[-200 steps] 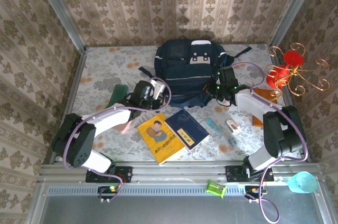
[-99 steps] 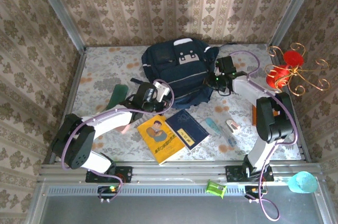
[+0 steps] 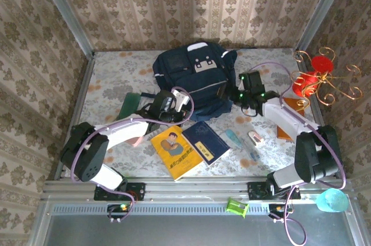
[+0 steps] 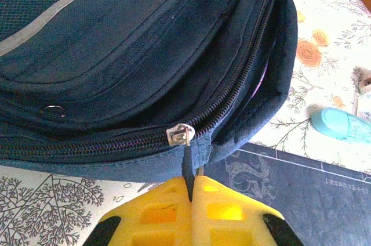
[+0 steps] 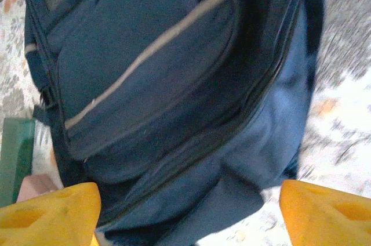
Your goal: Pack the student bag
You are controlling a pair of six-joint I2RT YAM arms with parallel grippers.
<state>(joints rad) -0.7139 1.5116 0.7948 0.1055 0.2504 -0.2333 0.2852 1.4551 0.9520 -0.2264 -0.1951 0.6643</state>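
Zero gap between yellow fingers of left gripper (image 4: 191, 185): pinches dark zip pull (image 4: 187, 162) of large dark navy fabric backpack (image 3: 194, 80), lying upper centre of top view. Spreads fingers of right gripper (image 3: 248, 96) wide, empty, just right of it.

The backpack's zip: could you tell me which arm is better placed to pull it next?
Left, probably: the left gripper is shut on the zip pull of the backpack, while the right gripper stands open, holding nothing.
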